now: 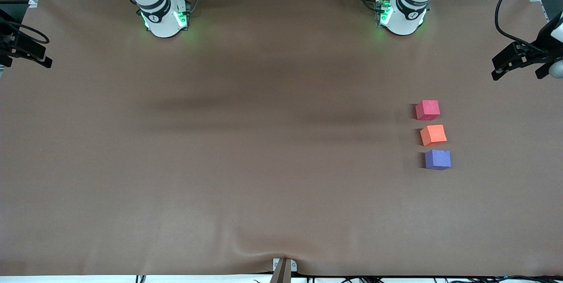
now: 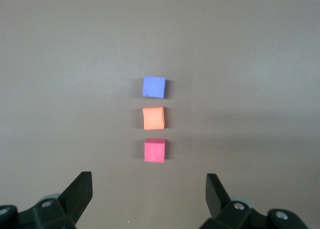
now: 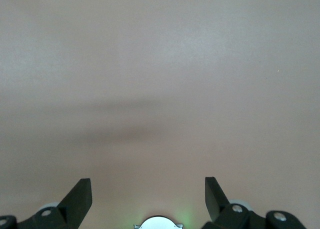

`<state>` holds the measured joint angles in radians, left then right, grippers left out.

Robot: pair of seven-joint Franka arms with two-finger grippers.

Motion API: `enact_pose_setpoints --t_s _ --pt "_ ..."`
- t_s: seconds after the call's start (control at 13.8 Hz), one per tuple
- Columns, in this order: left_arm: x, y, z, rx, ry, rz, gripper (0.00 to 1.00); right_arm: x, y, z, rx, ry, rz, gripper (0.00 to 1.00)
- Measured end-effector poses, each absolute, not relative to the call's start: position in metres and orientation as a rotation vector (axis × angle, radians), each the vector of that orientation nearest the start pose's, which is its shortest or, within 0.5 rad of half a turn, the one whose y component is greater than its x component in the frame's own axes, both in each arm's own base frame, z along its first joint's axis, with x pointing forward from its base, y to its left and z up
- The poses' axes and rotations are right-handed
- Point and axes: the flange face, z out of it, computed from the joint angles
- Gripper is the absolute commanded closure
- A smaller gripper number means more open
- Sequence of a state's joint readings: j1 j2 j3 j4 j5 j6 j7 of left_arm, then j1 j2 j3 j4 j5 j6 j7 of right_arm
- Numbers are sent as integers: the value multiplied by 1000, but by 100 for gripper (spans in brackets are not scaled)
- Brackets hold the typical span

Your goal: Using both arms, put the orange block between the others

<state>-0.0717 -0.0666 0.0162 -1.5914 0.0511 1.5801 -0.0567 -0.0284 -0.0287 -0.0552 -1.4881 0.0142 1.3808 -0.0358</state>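
Three foam cubes lie in a short row toward the left arm's end of the table. The orange block (image 1: pixel 433 135) (image 2: pixel 153 118) sits in the middle. The pinkish-red cube (image 1: pixel 427 110) (image 2: pixel 155 150) is farther from the front camera, and the purple-blue cube (image 1: pixel 437 159) (image 2: pixel 153 87) is nearer to it. My left gripper (image 2: pixel 149 189) hangs high over the table near the pinkish-red cube, open and holding nothing. My right gripper (image 3: pixel 148 189) is open and empty over bare table. Both hands show in the front view.
The brown table cover (image 1: pixel 264 164) spreads wide around the cubes. The right arm's base (image 1: pixel 165 14) (image 3: pixel 159 222) and the left arm's base (image 1: pixel 402 14) stand at the edge farthest from the front camera. My black grippers (image 1: pixel 523 56) reach in at both ends of the table.
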Motion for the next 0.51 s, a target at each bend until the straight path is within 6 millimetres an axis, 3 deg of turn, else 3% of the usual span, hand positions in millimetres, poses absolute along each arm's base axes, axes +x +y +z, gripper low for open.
enact_pose_setpoints --t_s 0.51 --pt "533 -25 650 -3093 -2 -63 0 524 -41 662 -3119 65 120 0"
